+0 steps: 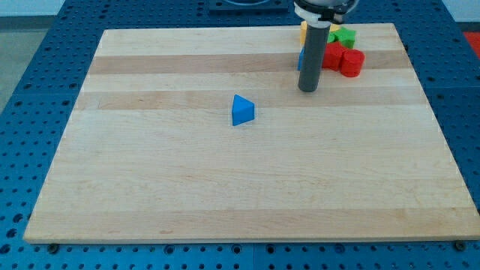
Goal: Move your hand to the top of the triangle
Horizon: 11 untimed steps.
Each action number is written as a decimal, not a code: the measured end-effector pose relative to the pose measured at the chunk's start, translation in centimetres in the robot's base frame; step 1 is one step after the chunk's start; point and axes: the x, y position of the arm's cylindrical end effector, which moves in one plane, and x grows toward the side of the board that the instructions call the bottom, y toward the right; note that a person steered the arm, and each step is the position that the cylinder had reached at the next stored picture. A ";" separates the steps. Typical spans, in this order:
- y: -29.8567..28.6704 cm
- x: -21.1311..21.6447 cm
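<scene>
A blue triangle block [242, 110] lies alone near the middle of the wooden board [225, 187]. My tip [307, 90] rests on the board up and to the right of the triangle, about a block's width above its level and well apart from it. The rod rises from the tip to the view's top edge.
A cluster of blocks sits at the board's top right, just right of the rod: a red block [351, 62], another red block [331, 56], a green block [344, 35], a yellow block [304, 31] and a blue block [300, 60] partly hidden behind the rod.
</scene>
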 end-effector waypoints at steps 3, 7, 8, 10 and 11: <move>-1.1 0.0; -1.6 -2.5; -1.6 -2.4; -1.7 0.1; -3.3 0.6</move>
